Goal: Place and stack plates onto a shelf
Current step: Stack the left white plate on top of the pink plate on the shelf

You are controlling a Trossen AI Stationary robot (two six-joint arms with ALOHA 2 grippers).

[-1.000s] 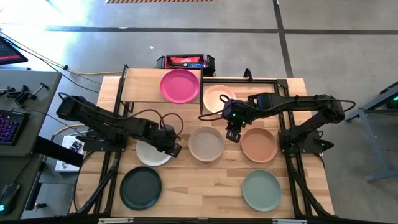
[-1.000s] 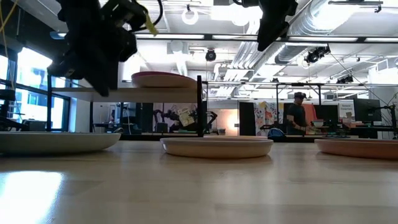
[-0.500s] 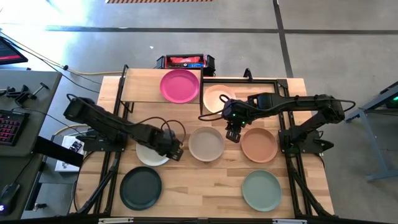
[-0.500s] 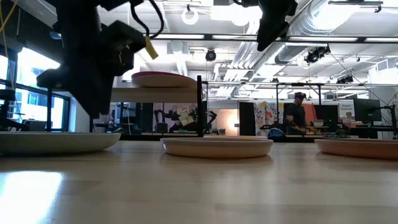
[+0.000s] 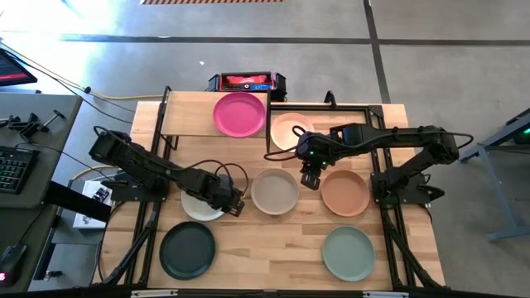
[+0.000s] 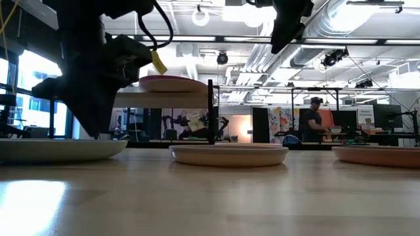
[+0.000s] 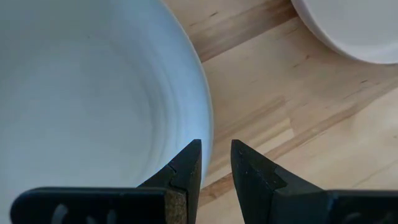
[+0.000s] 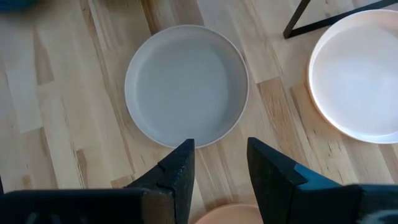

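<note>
While the left arm reaches low across the table, the left gripper (image 5: 233, 201) sits at the off-white plate (image 5: 201, 204), its slightly parted fingers (image 7: 180, 177) straddling the plate's rim without closing on it. The right gripper (image 5: 309, 177) hangs above the table between the beige plate (image 5: 274, 191) and the terracotta plate (image 5: 344, 192), fingers apart and empty, arm stretched leftward. On the shelf (image 5: 186, 112) lies the magenta plate (image 5: 239, 114)

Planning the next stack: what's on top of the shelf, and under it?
On the shelf sits a magenta plate on top of a paler pink one. Under the panel nothing can be seen from above; the low view shows no plate under it. A peach plate lies beside it.
</note>
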